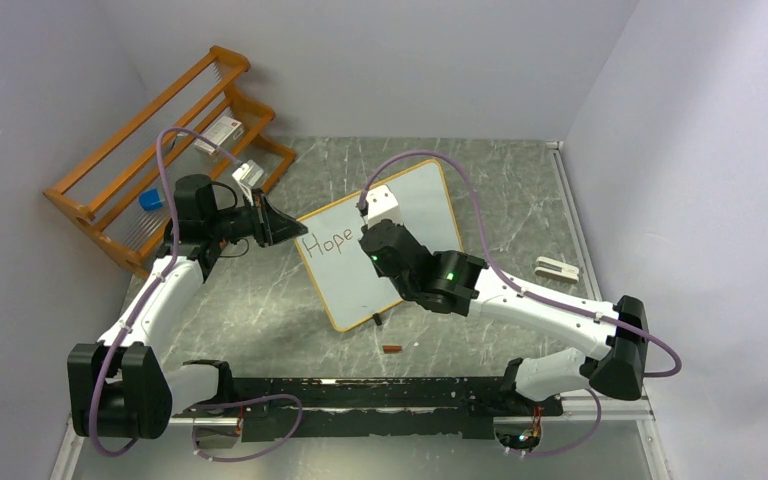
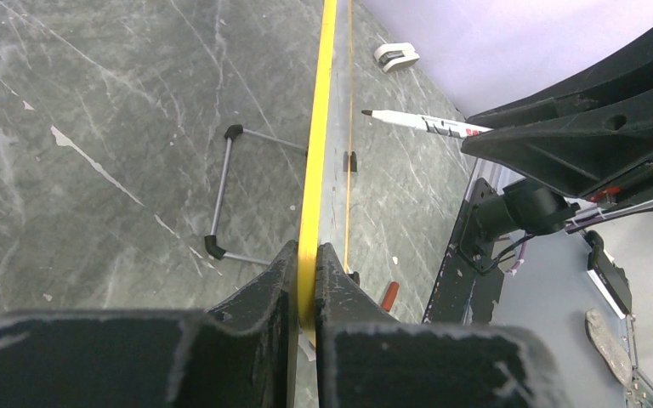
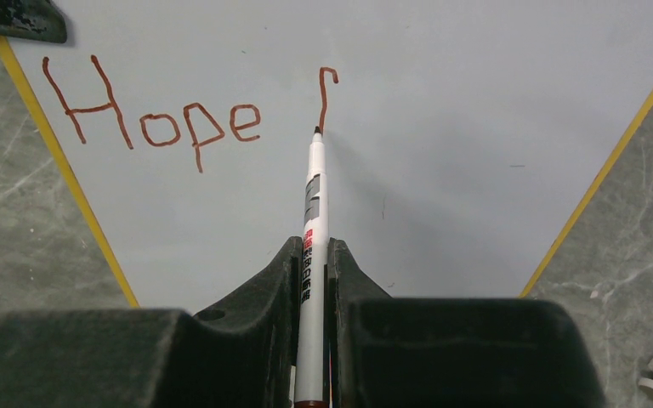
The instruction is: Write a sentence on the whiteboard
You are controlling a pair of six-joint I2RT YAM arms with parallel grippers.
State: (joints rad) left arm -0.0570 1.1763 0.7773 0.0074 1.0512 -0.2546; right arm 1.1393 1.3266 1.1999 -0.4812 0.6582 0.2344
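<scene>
The whiteboard [image 1: 350,285] stands tilted at the table's middle; its yellow-looking rim [image 2: 316,127] runs edge-on through the left wrist view. My left gripper [image 2: 306,255] is shut on that rim at the board's upper left corner [image 1: 298,222]. My right gripper [image 3: 313,251] is shut on a white marker [image 3: 313,212], which also shows in the left wrist view [image 2: 425,123]. The sentence [image 3: 153,115] reads "Hope" in red-brown, followed by a hooked stroke [image 3: 326,89]. The marker's tip touches the lower end of that stroke.
A wooden rack [image 1: 160,140] with small items stands at the back left. A white stapler [image 1: 557,267] lies right of the board. A red cap [image 1: 391,348] lies on the table in front of it. The board's wire stand [image 2: 221,195] is behind it.
</scene>
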